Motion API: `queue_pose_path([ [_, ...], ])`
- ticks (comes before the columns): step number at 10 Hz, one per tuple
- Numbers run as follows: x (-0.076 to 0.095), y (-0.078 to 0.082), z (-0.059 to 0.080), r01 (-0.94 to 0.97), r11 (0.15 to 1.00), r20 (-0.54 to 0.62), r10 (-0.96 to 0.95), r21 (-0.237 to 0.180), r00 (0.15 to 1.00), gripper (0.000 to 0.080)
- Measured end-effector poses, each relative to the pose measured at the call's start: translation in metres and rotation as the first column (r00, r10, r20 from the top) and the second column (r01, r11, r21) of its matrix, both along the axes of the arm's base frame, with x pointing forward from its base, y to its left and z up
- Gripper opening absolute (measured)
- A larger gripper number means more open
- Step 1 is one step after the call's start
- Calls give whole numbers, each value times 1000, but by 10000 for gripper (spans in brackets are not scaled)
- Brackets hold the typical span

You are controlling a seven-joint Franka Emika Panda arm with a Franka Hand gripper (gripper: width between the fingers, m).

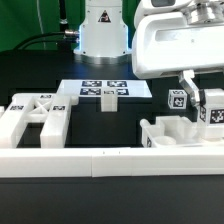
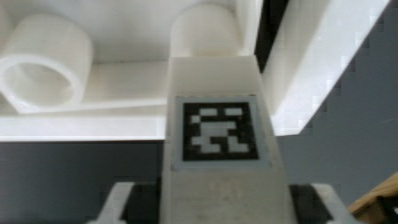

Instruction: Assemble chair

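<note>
A: Exterior view?
B: You have the gripper low near the surface's right edge, above loose chair parts.
A: Wrist view?
B: Your gripper's jaws stand partly closed, clamping a tagged white bar; round sockets lie beyond.

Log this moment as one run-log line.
step: chair assembly | gripper: shut on chunky matte-white plastic bar with square tag | position: above matte-white plastic chair parts, exterior view's right
</note>
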State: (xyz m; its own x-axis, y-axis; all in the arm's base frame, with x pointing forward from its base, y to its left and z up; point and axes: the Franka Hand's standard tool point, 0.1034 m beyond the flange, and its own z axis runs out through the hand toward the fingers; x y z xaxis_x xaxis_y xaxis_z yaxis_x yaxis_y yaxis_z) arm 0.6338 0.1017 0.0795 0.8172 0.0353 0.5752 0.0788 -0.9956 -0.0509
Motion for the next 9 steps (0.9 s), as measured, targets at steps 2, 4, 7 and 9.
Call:
queue_pose_path([
  [2,0,1,-2,-4,1000,8,4,-3,1000,285],
  [4,-1,1,-3,-5,1000,2,5,-4,1000,531],
  [7,5,2,7,-11,1000,-8,11,-2,1000,642],
  [9,8,-2,17,-15,1000,-29,15,-6,999,648],
])
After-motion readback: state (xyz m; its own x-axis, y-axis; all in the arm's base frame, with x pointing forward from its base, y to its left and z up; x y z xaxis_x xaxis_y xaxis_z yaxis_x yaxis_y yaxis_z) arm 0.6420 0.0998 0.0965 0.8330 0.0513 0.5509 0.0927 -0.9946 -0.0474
